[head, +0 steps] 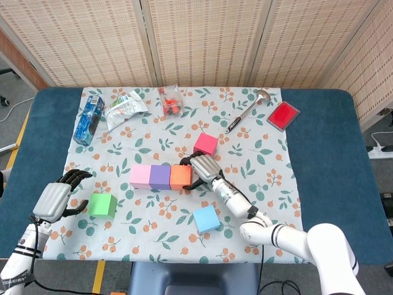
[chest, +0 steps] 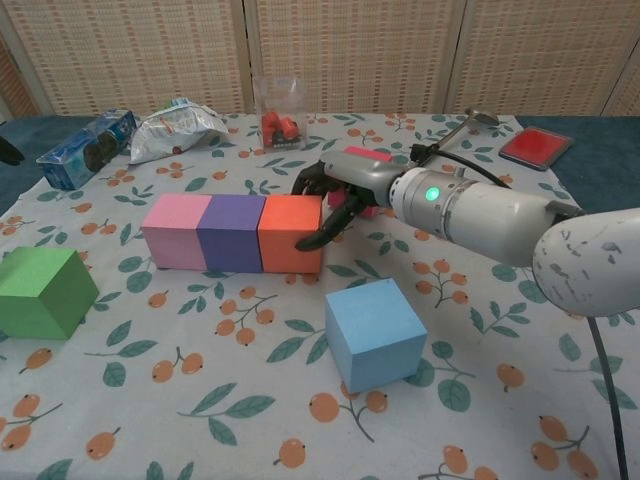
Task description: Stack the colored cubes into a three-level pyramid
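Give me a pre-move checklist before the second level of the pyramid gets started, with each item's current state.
1. Base row complete: the pink cube, purple cube and orange cube sit side by side, touching. ok.
2. Right robot hand clear of the row: its fingers are against the orange cube's right end. not ok.
3. Right robot hand actually gripping the orange cube: cannot tell.
4. Cubes left for upper levels: green cube, blue cube and red cube lie loose on the cloth. ok.
5. Left robot hand free: it holds nothing and is beside the green cube. ok.
6. Tops of base cubes bare: ok.
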Robot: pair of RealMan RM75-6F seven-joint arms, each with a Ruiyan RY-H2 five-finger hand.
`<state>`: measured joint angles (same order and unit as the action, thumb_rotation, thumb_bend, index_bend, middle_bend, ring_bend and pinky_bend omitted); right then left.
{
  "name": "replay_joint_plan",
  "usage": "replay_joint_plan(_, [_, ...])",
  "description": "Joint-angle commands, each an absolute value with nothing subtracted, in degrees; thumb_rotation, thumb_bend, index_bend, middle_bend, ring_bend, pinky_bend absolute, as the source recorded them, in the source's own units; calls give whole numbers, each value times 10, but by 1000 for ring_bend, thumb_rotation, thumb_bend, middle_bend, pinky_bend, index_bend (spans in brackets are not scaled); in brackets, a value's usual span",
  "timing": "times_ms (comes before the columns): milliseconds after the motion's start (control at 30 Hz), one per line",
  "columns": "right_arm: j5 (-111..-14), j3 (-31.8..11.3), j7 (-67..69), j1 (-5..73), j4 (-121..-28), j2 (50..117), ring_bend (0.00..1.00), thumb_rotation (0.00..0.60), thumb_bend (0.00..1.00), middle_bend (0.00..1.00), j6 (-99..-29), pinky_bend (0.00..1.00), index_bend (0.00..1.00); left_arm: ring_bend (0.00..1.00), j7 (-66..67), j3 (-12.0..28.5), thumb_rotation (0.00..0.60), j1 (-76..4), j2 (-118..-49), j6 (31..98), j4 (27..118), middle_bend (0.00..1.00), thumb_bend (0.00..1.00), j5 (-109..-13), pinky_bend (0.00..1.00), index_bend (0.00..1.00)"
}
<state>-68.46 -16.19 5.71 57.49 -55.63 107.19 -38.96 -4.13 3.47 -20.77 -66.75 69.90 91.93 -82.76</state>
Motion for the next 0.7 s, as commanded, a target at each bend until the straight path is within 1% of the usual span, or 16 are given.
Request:
replay_joint_plan(33, [-684,-162,57,575,-556,1073,229,488,87,350,-390,138,369,124,-42,35,600,-207,-667,699,919,182,342,-828,276,218])
replay_joint_plan(333, [-684,-163,57,578,-549,1079,229,488,87,350,-389,136,366,124,-45,35,600,-206,-668,699,917,181,341,-827,276,217])
replay_joint_plan(467, [-684,-163,58,579,-547,1080,229,489,87,350,-388,128,343,124,-46,35,600,-206,-668,699,916,180,341,-828,277,216])
replay_joint_plan(533, [-684,-163,58,579,-547,1081,228,489,86,347,-388,115,306,124,-46,35,600,-206,-668,699,916,180,342,-828,276,216])
replay_joint_plan(700, [-687,-159,57,578,-551,1078,212,491,87,312,-385,91,153,124,-46,35,600,-206,-668,700,916,180,343,-828,276,215])
